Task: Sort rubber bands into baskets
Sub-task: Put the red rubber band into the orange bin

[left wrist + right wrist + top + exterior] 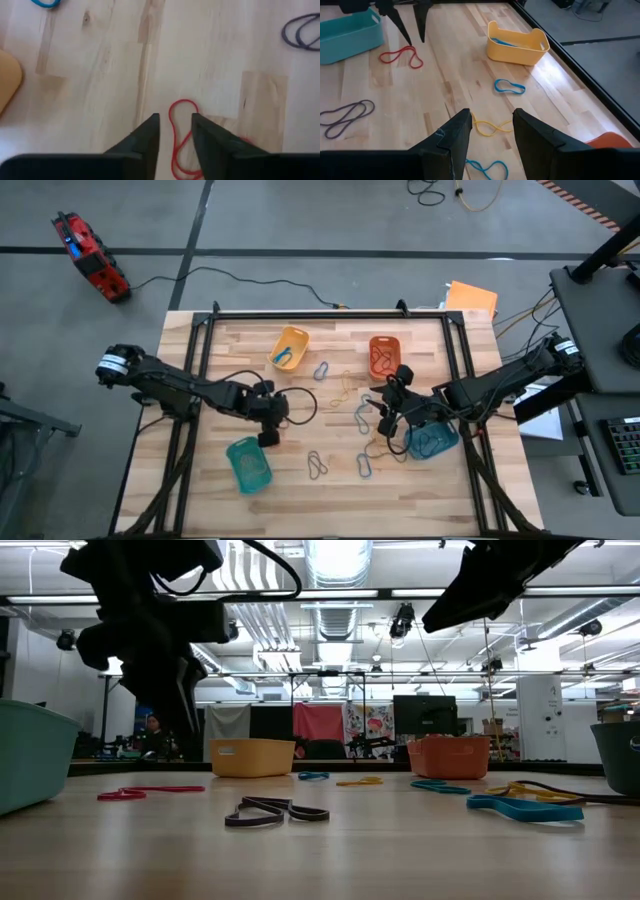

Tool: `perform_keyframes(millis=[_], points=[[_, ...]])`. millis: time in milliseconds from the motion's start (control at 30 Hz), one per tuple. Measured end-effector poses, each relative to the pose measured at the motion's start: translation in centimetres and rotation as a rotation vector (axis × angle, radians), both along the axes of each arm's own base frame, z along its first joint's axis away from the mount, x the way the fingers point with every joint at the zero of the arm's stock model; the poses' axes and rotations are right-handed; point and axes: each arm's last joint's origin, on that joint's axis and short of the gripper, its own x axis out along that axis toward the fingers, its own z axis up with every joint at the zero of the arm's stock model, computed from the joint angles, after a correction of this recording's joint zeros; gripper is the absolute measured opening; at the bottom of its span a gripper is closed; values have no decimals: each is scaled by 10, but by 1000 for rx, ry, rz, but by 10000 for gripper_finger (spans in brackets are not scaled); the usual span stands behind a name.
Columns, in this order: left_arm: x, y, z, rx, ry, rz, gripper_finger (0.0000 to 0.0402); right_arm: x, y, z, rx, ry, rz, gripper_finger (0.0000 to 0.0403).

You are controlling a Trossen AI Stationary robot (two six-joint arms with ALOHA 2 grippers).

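Note:
My left gripper (415,40) hangs open, fingers pointing down, just over a red rubber band (181,131) that lies flat on the table. In the left wrist view the band's loop shows between the two fingers; I see no contact. The teal-green basket (248,463) stands near it, toward the near edge. My right gripper (491,131) is open and empty above the table's middle right, over yellow (487,127) and blue (509,86) rubber bands. The yellow basket (290,347), orange basket (384,355) and blue-teal basket (432,442) stand around them.
More rubber bands lie loose on the wood: a grey pair (317,466), a blue one (367,467) and others (343,390) at the middle. A blue band lies in the yellow basket. Black cable loops (300,405) by my left arm. A black frame rims the table (330,315).

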Motion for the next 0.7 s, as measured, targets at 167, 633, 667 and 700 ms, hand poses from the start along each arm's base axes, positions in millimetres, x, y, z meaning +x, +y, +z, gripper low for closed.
perform_keyframes(millis=[167, 633, 667, 700], points=[[-1, 0, -5, -19, -16, 12, 161, 0, 0, 0, 0, 0, 0, 141], [6, -2, -25, -22, 41, 0, 192, 0, 0, 0, -1, 3, 1, 141], [6, -2, -26, -21, 48, -1, 192, 0, 0, 0, -1, 2, 1, 141], [6, -2, -28, -19, 53, -2, 192, 0, 0, 0, -1, 3, 1, 141]])
